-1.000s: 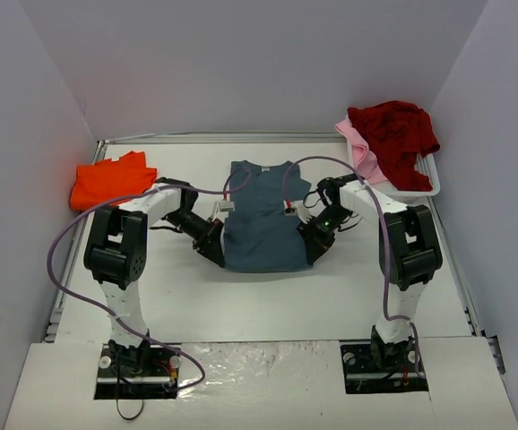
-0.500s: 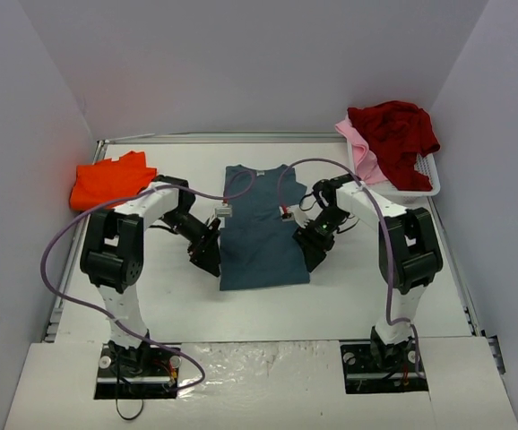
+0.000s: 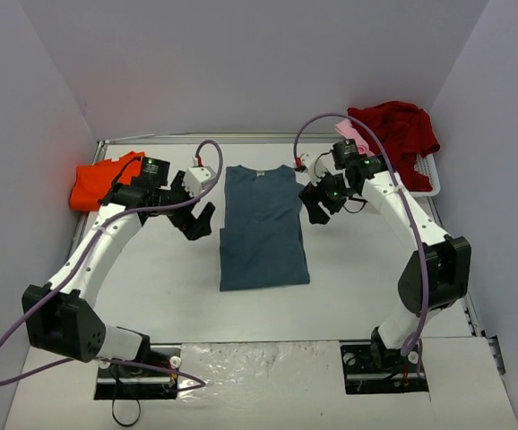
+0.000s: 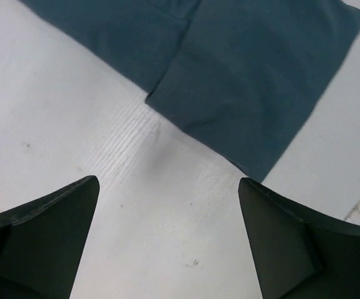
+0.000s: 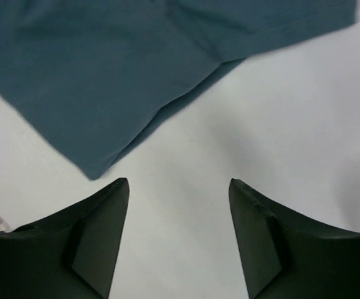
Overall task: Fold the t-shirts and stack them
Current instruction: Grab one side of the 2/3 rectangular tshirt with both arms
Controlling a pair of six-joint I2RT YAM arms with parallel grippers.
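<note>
Blue-grey t-shirt [image 3: 262, 228] lies flat mid-table [image 3: 241, 309], collar at the far end, hem folded up to mid-shirt. A bit of sleeve sticks out at the right side near the shoulder. It reads as a long, narrow rectangle, and both wrist views show a doubled layer along its edge, so I judge the side folds are done.

My left gripper [image 3: 200, 219] hangs just off the shirt's left edge, near the shoulder end. Its fingers are spread wide w/ nothing btw them but bare table. My right gripper [image 3: 316, 204] mirrors it off the right edge, also spread apart and empty. Neither one touches cloth.

What's left, as I judge it:
- Blue-grey shirt needs at least one more fold across its length to make a compact packet.
- Orange t-shirt [image 3: 107, 179] sits at the far left of the table, well apart from the blue one. It looks bunched, but I can't tell if it's properly folded.
- Dark red t-shirt [image 3: 393, 130] is heaped loose in the white basket [image 3: 429, 184] at far right, w/ the pale pink t-shirt [image 3: 359, 148] partly under it and spilling over the left rim. Both are clearly unfolded.
- No stack exists anywhere yet.

Approx status: 1st shirt about half folded, 2 not begun, 1 unclear, stacking not begun. Most of the job is ahead of me.
</note>
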